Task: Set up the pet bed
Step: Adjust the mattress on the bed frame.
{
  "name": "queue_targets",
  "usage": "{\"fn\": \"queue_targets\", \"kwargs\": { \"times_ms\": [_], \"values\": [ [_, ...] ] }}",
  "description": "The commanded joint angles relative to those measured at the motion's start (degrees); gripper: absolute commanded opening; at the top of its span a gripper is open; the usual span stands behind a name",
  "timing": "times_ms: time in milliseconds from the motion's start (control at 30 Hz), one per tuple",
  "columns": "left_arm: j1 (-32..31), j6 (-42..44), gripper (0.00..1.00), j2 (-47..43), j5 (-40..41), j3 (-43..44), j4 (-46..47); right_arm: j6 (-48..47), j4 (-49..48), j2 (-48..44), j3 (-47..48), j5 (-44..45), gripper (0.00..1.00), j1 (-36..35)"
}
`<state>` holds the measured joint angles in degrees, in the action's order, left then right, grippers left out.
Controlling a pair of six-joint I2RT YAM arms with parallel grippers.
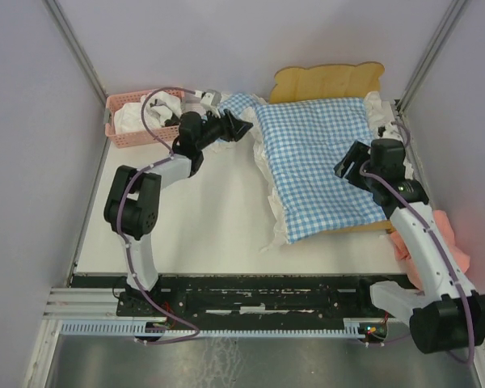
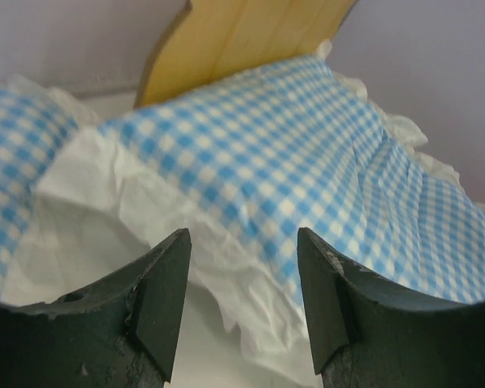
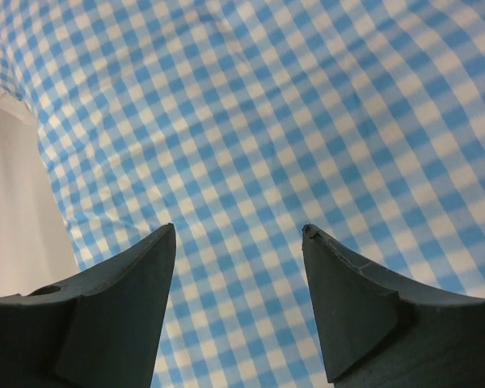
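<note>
The pet bed (image 1: 327,81) stands at the back right; only its light-wood scalloped headboard and a bit of the near rail show. Blue-white gingham bedding (image 1: 319,162) with a white ruffle covers it and hangs over its left side. The headboard (image 2: 242,36) and the bedding (image 2: 307,162) also show in the left wrist view. My left gripper (image 1: 241,126) is open and empty, just left of the bedding's ruffled edge (image 2: 186,218). My right gripper (image 1: 349,166) is open and empty, just above the gingham (image 3: 267,121) at the bed's right side.
A pink plastic basket (image 1: 121,133) with white cloth inside stands at the back left, behind the left arm. A pink cloth (image 1: 453,246) lies off the table's right edge. Grey walls close the back and sides.
</note>
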<state>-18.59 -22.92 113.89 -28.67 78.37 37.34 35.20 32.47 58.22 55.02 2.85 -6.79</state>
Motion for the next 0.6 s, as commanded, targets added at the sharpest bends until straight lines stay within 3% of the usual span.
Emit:
{"fn": "queue_targets", "kwargs": {
  "times_ms": [0, 133, 267, 333, 367, 400, 467, 567],
  "values": [
    [0.09, -8.48, 0.62, -7.16, -0.37, -12.47, 11.57, -3.49, -6.29, 6.27, 9.75, 3.48, 0.73, -2.58],
    [-1.08, -9.73, 0.62, -11.49, 3.39, -20.12, 9.93, 3.99, 2.98, 10.02, 15.13, 9.51, 0.73, -5.23],
    [-2.13, -16.12, 0.65, -14.12, 10.03, -23.43, 2.19, 15.46, 4.38, 6.36, 8.66, 6.92, 0.77, -5.34],
    [-2.9, -21.85, 0.67, -15.35, 11.39, -26.67, 4.22, 18.49, 3.67, 3.0, 4.72, 4.94, 0.86, -5.3],
    [-3.52, -25.02, 0.68, -15.92, 11.77, -28.81, 6.89, 18.88, 2.51, 1.28, 2.98, 4.03, 0.99, -5.34],
    [-4.21, -28.37, 0.69, -16.33, 12.01, -30.63, 9.3, 18.75, 2.06, -0.23, 1.59, 3.78, 0.99, -5.3],
    [-5.5, -34.62, 0.76, -16.54, 11.41, -32.53, 11.31, 18.46, 2.33, -3.61, 0.03, 4.21, 0.99, -5.34],
    [-7.85, -40.18, 0.97, -14.21, 8.21, -32.35, 13.81, 17.94, 3.43, -8.07, -0.39, 5.34, 0.99, -5.33]
  ]
}}
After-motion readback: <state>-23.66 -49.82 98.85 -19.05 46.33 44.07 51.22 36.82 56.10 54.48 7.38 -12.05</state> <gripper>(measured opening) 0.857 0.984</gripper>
